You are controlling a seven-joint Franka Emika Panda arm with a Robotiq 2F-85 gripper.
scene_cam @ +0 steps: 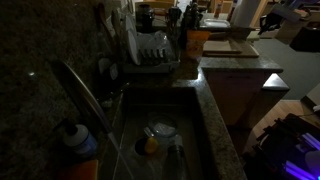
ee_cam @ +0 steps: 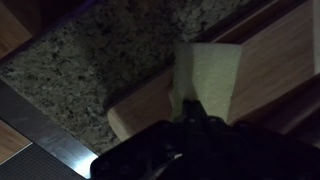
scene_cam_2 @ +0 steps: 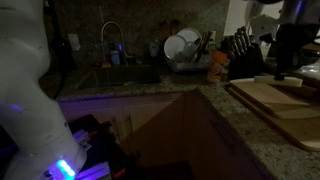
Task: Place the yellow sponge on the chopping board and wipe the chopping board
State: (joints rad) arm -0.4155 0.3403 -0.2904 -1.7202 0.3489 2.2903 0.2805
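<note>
Wrist view: the yellow sponge (ee_cam: 212, 72) lies at the edge of the chopping board (ee_cam: 278, 70), next to the speckled table (ee_cam: 95, 60); the dim picture does not show whether sponge and board touch; the tool (ee_cam: 198, 112) appears clamped on the sponge's near end. Recommendation: bring the sponge right, fully over the board; lower it flat; keep firm, even pressure; wipe in long overlapping strokes, stopping short of the edges.
</note>
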